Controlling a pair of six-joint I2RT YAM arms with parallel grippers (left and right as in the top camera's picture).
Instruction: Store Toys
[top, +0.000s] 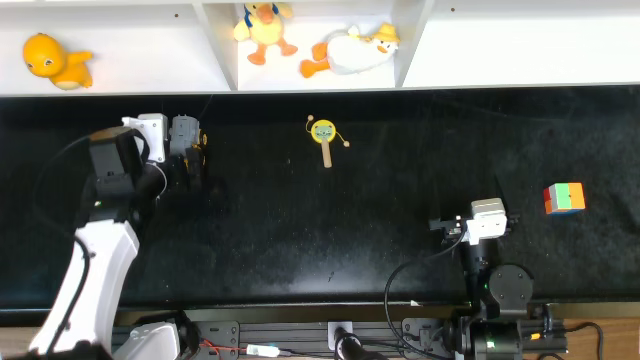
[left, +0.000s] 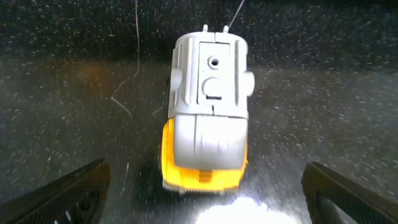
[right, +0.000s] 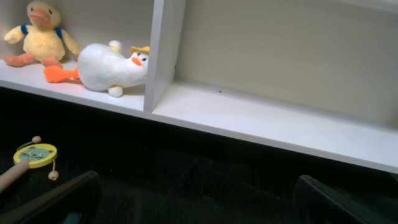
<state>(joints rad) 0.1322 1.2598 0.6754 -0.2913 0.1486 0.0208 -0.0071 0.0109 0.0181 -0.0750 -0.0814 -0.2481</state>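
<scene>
Your left end effector (left: 205, 211) is spread wide, and the grey and yellow toy truck (left: 208, 106) lies on the black table (left: 323, 93) below and ahead of its fingers (left: 62, 196), touching neither. Your right end effector (right: 199, 211) is also wide open and holds nothing. It sits near the coloured cube (top: 564, 198). A small rattle (top: 324, 135) lies on the table just below the white shelf (top: 500, 60).
</scene>
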